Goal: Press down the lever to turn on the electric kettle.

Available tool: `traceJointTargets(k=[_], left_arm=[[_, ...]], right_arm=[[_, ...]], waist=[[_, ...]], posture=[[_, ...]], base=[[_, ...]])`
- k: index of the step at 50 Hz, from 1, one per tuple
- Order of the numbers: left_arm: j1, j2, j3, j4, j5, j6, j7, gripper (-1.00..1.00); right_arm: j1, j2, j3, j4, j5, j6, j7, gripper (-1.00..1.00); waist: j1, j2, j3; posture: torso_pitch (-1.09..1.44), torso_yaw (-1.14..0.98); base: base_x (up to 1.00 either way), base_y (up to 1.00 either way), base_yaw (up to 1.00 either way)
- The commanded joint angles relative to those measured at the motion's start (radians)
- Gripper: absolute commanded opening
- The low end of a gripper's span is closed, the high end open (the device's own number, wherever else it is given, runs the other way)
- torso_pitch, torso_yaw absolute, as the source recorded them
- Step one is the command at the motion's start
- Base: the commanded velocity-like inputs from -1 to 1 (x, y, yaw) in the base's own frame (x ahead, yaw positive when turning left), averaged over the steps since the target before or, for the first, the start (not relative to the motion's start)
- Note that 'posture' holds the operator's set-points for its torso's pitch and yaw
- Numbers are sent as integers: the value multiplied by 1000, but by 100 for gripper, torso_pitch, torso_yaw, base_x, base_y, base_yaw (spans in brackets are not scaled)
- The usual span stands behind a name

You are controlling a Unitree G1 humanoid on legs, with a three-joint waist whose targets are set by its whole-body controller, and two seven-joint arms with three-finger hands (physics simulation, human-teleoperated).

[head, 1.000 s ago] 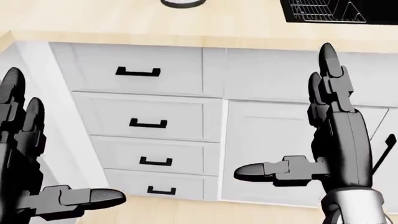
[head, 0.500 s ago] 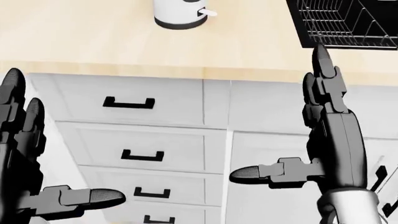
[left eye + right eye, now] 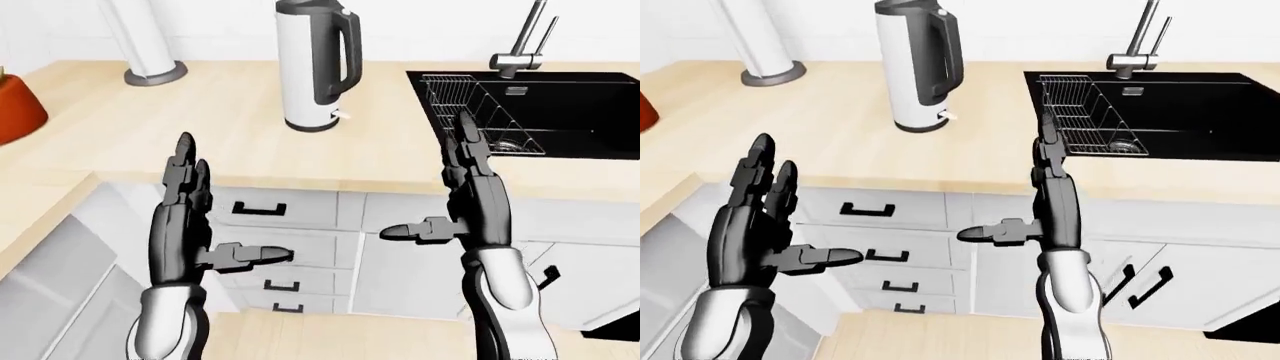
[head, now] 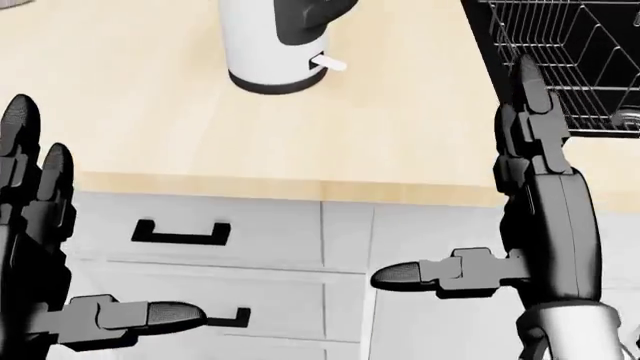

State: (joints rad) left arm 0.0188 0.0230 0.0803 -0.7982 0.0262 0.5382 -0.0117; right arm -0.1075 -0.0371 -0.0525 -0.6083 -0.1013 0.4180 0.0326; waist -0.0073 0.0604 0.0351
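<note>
A white electric kettle (image 3: 308, 64) with a black handle stands upright on the wooden counter (image 3: 230, 146), left of the sink. Its small white lever (image 3: 344, 115) sticks out at the base under the handle; the lever also shows in the head view (image 4: 330, 62). My left hand (image 3: 195, 217) is open, fingers up, below the counter edge at the left. My right hand (image 3: 455, 202) is open, fingers up, thumb pointing left, level with the counter edge, right of the kettle and well short of it. Neither hand touches anything.
A black sink (image 3: 560, 112) with a wire rack (image 3: 480, 112) and a tap (image 3: 520, 45) lies at the right. White drawers with black handles (image 3: 258, 208) are under the counter. A white column base (image 3: 155, 73) and a red object (image 3: 20, 109) stand at the left.
The whole picture has shifted down: the camera has moved toward the counter or tilted up. The kettle and sink rack now show much larger in the head view. The hands keep their pose.
</note>
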Motion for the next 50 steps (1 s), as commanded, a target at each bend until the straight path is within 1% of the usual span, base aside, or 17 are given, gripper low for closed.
traceJointTargets(k=[1,2,8,11,13,22,25,26,27,28,29,36,38,40,41,43,50], left_arm=[[-14,-1,0,-24,0,-20,1,100],[-13,-2,0,-25,0,-21,1,100],[-14,-2,0,-40,0,-9,1,100],[-21,0,4,-52,-4,5,2,100],[-24,0,6,-55,-5,6,2,100],[-39,5,15,-70,-14,28,5,100],[-48,7,23,-79,-18,41,7,100],[-50,8,26,-79,-20,41,7,100],[-48,8,27,-78,-21,39,7,100],[-49,8,27,-78,-21,39,7,100],[-50,8,27,-81,-21,42,8,100],[-52,10,28,-84,-24,46,10,100],[-49,10,28,-81,-24,40,9,100],[-47,10,27,-82,-23,39,9,100],[-46,10,28,-82,-24,38,9,100],[-43,9,26,-79,-23,33,8,100],[-40,8,25,-79,-22,29,7,100]], right_arm=[[-11,-7,0,-41,-2,-21,3,100],[-11,-6,2,-44,-3,-19,4,100],[-20,-6,10,-60,-16,-5,16,100],[-30,-7,16,-74,-25,11,23,100],[-37,-7,22,-80,-29,19,32,100],[-73,0,56,-102,-70,63,57,100],[-82,3,62,-109,-80,73,64,100],[-84,3,62,-110,-81,75,66,100],[-85,4,63,-112,-82,78,67,100],[-87,5,63,-112,-83,79,67,100],[-88,5,64,-112,-84,80,68,100],[-94,8,66,-111,-85,85,70,100],[-93,9,65,-110,-82,82,71,100],[-93,10,65,-112,-81,86,72,100],[-93,10,66,-113,-82,87,72,100],[-93,11,70,-113,-83,87,72,100],[-90,14,75,-111,-82,86,74,100]], waist=[[6,6,-13],[3,15,-4],[21,-31,-10],[28,-71,-11],[28,-126,-27],[2,-65,-1],[-5,-15,-6],[-7,17,-18],[-8,23,-34],[7,6,-15],[3,17,-6],[20,-42,-9],[23,-74,-11],[20,-136,-34],[8,-91,-22],[7,-106,-18],[-10,-54,-8]], posture=[[0,0],[0,0],[0,0],[0,0],[0,0],[0,0],[0,0],[0,0],[0,0],[0,0],[0,0],[0,0],[0,0],[0,0],[0,0],[0,0],[0,0]], base=[[24,0,0],[24,0,0],[24,0,0],[24,0,0],[23,0,0],[22,0,0],[21,0,0],[20,0,0],[20,0,0],[20,0,0],[19,0,0],[18,0,0],[16,0,0],[13,0,0],[14,0,0],[13,0,0],[7,0,0]])
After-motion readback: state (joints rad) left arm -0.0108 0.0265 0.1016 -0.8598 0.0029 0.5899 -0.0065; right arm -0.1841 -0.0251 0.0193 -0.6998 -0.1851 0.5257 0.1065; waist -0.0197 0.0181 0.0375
